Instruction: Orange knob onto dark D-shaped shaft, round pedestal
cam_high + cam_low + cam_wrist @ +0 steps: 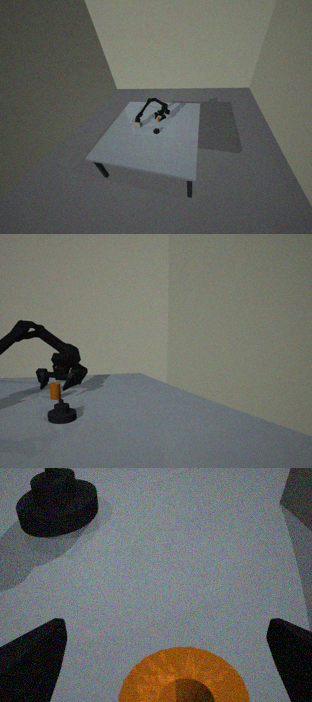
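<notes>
Gripper open, nothing held; orange knob upright, lower-left of exterior frame, off the pedestal.

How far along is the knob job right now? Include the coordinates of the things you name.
Nothing looks fitted: the shaft (61, 401) stands bare on the pedestal (156, 131) (62, 415) (57, 510). In hand: nothing; the gripper (160, 117) (53, 388) (171, 631) is open around the knob's (158, 119) (55, 391) (150, 678) top. Left: grip, align, push down, release.
</notes>
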Robot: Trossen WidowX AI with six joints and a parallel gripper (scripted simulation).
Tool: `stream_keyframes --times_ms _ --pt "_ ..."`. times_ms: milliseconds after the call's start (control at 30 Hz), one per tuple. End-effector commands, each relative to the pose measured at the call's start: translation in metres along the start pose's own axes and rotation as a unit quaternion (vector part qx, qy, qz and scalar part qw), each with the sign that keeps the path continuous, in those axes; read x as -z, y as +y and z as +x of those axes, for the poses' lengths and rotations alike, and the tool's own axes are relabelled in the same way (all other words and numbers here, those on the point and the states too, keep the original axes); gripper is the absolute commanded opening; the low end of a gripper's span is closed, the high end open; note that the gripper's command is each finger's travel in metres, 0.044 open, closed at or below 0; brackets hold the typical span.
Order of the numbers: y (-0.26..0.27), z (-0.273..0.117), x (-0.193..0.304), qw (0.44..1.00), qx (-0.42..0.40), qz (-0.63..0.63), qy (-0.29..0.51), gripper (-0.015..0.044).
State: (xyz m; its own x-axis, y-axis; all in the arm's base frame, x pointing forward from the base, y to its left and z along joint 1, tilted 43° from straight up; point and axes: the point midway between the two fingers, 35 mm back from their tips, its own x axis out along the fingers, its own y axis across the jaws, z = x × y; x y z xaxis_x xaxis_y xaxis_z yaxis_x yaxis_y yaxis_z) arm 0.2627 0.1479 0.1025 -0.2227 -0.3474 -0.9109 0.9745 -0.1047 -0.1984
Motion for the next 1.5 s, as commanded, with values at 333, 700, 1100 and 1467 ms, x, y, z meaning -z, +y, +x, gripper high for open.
stream_keyframes --times_ms 333,700,1100,1467 --pt "-0.002 -0.026 -0.061 0.912 0.061 0.003 0.405 0.0440" --pt "0.000 -0.046 -0.087 0.851 0.001 0.006 0.526 0.0440" --pt "0.000 -0.046 -0.087 0.762 -0.236 -0.378 0.469 0.0440" --pt "0.000 -0.046 -0.087 0.463 -0.442 -0.714 0.284 0.0440"
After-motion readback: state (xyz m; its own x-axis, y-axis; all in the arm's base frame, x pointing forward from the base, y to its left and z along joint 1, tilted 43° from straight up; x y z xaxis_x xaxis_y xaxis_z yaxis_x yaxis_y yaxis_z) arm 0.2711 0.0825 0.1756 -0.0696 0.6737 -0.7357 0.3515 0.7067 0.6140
